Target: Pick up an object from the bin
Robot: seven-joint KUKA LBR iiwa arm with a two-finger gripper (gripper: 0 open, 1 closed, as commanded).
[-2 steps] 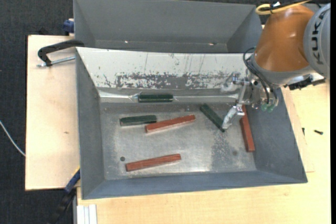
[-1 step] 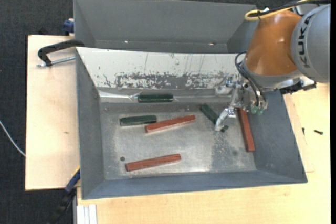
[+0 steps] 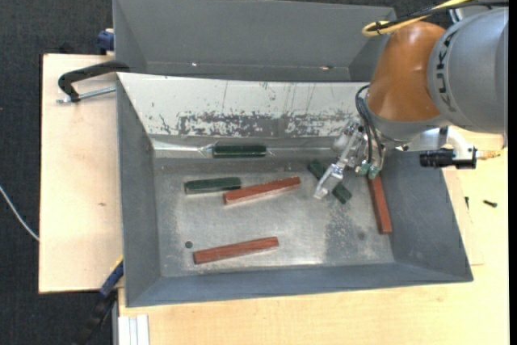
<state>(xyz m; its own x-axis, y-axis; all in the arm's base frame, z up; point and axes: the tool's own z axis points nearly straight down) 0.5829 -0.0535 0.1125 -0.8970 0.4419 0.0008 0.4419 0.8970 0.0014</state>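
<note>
Gripper [image 3: 333, 180] just beside rightmost red bar [image 3: 380, 208]

In the bin [image 3: 137, 198], the back bar [image 3: 238, 149] lies along the foot of the far wall, left of centre. Below it, the left bar [image 3: 212, 185] and the middle bar [image 3: 262, 191] lie nearly end to end. The front bar [image 3: 235, 250] lies near the lower wall. Right of centre is the claw [image 3: 327, 186], with a green bar slantwise under it, its ends showing on either side. The right bar [image 3: 380, 206] runs up the frame further right.
</note>
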